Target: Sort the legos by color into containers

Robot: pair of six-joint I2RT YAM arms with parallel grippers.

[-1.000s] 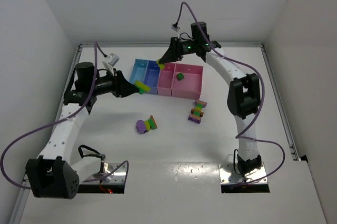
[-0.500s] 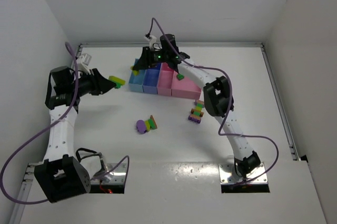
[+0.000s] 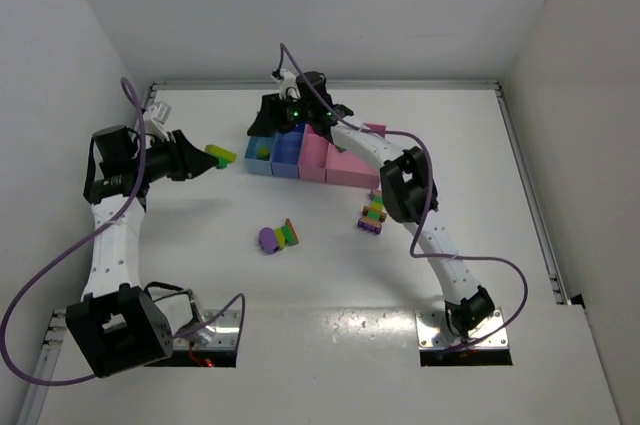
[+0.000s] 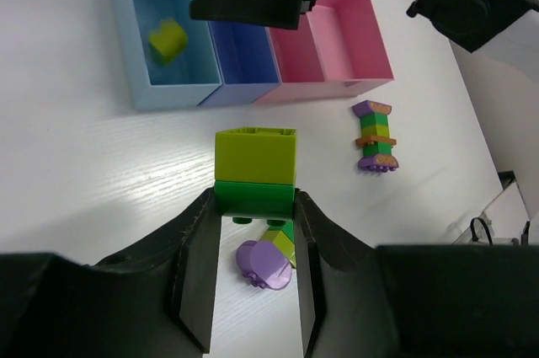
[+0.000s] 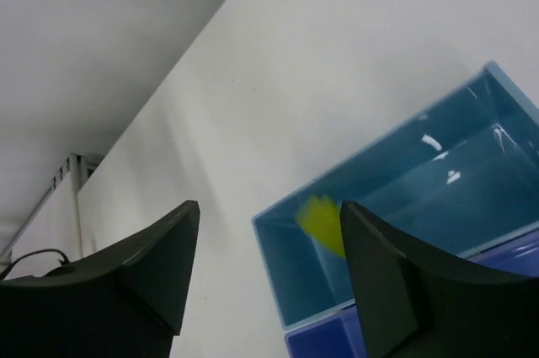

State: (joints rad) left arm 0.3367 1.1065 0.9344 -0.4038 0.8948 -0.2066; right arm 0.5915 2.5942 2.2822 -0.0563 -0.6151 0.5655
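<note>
Our right gripper [image 5: 268,211] gapes above the yellow brick [image 5: 320,221] in the light blue bin [image 5: 438,181]; next we likely sort the left gripper's [image 4: 254,202] pinched lime-green stack [image 4: 254,156].

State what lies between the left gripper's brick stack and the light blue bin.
Only bare table separates stack from light blue bin, per the left wrist view.

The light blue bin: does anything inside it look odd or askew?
One yellow brick sits tilted in the light blue bin, blurred in the right wrist view, perhaps mid-fall below the open right gripper. Nothing else there stands out.
</note>
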